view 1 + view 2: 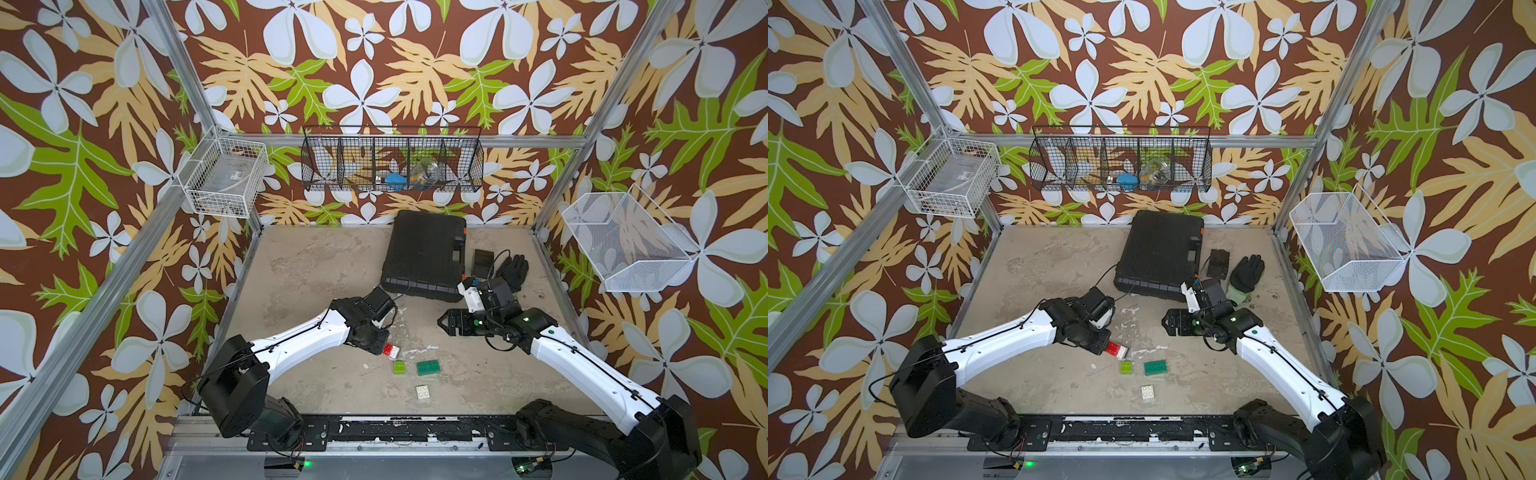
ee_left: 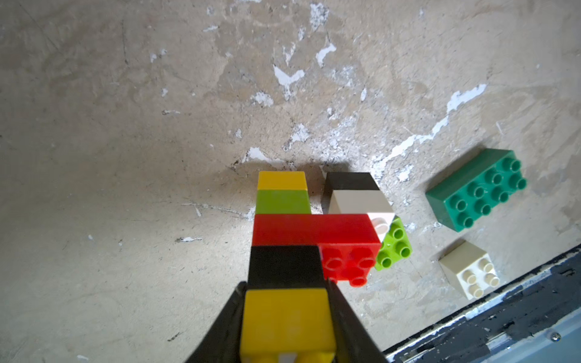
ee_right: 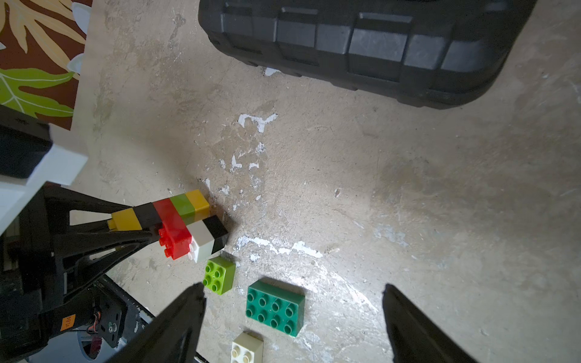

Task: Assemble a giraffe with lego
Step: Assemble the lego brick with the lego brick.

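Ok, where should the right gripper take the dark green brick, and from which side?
From straight above: the dark green brick lies flat, studs up. Close the open right gripper across its narrow width, on the two long smooth walls; the lime brick sits close to one short end.

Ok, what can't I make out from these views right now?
- Giraffe: top views show only its red-white end; left gripper covers the rest.
- Left fingers: wrist view's edge crops them; gripping or just touching unclear.
- Black basket contents: too small behind mesh in both top views.
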You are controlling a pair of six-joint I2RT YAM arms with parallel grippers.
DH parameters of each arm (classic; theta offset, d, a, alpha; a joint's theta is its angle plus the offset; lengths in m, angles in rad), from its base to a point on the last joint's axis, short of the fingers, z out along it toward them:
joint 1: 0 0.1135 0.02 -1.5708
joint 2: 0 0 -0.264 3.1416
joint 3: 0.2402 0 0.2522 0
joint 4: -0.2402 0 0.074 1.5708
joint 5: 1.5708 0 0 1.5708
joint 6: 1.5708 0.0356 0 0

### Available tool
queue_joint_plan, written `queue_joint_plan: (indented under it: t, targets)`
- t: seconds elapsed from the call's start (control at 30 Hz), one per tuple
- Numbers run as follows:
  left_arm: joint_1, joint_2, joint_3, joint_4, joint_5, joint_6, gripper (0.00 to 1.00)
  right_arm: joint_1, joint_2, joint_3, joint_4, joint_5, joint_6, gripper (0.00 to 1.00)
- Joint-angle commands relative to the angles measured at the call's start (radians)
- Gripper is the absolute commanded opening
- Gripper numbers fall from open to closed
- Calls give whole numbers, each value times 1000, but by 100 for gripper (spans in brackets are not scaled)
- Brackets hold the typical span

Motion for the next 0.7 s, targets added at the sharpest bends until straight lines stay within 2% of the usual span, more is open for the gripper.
queue_joint_plan:
  t: [0.0,0.2,0.37,0.67]
  targets:
    - [0,3,-6,-17,-10,8,41,0,-2,0,16,-4,5,90]
    - [1,41,13,13,0,7,38,0,6,7,17,-3,2,90]
    - [0,102,110,-16,-3,22,34,-1,10,12,19,-1,-1,90]
    - [1,185,219,-77,-10,49,33,-6,-1,1,17,9,-13,90]
